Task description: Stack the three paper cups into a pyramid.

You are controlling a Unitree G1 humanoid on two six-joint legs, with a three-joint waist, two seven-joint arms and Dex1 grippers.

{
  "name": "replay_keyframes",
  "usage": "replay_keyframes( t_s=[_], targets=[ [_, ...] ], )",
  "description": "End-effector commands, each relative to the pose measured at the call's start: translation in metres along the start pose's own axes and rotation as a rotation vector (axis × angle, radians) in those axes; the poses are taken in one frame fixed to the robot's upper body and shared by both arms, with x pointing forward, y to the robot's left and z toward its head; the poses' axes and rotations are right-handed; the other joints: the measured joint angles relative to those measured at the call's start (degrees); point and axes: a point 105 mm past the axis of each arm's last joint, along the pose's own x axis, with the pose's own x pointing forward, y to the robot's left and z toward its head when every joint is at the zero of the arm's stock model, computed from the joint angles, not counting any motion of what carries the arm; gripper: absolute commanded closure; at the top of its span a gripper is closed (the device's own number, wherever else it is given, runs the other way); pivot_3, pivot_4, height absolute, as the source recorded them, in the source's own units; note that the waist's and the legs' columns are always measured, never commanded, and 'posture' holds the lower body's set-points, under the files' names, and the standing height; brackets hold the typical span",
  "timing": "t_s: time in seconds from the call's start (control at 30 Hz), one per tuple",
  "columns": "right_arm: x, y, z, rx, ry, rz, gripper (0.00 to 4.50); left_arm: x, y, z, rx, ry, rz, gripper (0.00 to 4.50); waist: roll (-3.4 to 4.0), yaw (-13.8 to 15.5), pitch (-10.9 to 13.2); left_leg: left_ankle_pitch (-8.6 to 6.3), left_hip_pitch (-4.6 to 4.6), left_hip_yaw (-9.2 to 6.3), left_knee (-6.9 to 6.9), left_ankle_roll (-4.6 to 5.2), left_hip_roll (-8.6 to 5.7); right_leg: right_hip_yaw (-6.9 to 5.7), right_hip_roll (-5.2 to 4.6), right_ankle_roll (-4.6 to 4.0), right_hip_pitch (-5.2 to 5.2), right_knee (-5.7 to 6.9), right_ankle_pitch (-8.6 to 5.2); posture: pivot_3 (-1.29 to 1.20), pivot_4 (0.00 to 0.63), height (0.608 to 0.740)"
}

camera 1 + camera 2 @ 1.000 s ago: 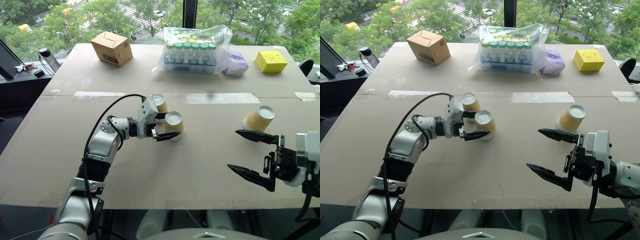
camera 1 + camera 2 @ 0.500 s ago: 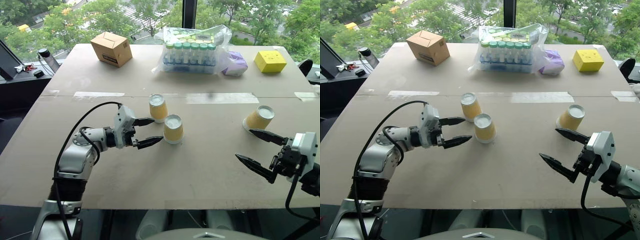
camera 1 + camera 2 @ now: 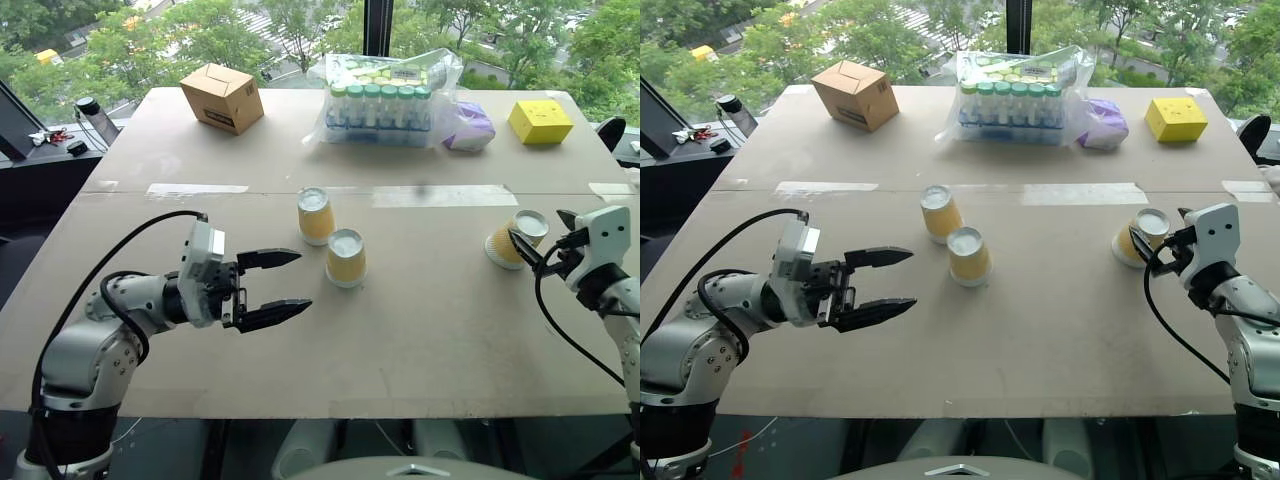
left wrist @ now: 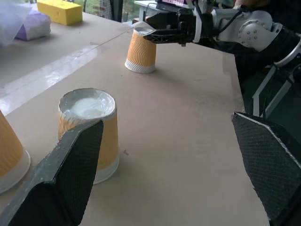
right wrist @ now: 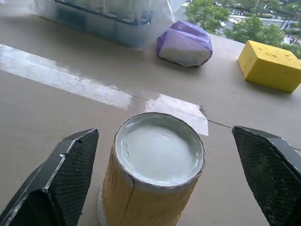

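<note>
Cardboard box [image 3: 224,96] (far corner), yellow block [image 3: 541,121] opposite

Tan table [image 3: 420,330], window [image 3: 300,30], green trees [image 3: 150,40]

two cups [image 3: 332,240] mid-table, seemingly apart; third cup [image 3: 515,240] far right.
</note>
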Motion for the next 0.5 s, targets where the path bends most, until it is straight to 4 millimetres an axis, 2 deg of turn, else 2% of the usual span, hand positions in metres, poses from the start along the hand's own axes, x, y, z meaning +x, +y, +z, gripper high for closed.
replay_keyframes(
  t_s=[0.03,0.4,0.5],
  targets=[
    [0.0081,-0.0001,0.0101,0.037,-0.015,-0.017,0.0,0.0054,-0.008,0.0237,0.066,-0.056,-0.015,0.05,0.0,0.01,0.0,0.0,-0.01,0.0,0.0,0.0,0.0,0.0,0.0,0.0,0.0,-0.01,0.0,0.0,0.15,0.74],
    [0.0167,0.003,0.0032,0.136,0.055,0.012,0.0,0.0025,-0.0161,0.0261,0.071,-0.076,0.005,0.05,0.02,-0.17,0.01,0.0,0.0,0.05,-0.08,0.0,-0.01,0.06,0.01,-0.01,-0.04,-0.04,0.0,0.0,0.15,0.74],
    [0.0177,0.0026,0.0033,0.143,0.053,0.011,0.85,0.0009,-0.0174,0.025,0.072,-0.076,0.009,0.0,0.02,-0.17,0.01,0.0,0.0,0.06,-0.08,0.0,0.0,0.06,0.02,-0.01,-0.04,-0.04,0.0,0.0,0.15,0.74]
  ],
)
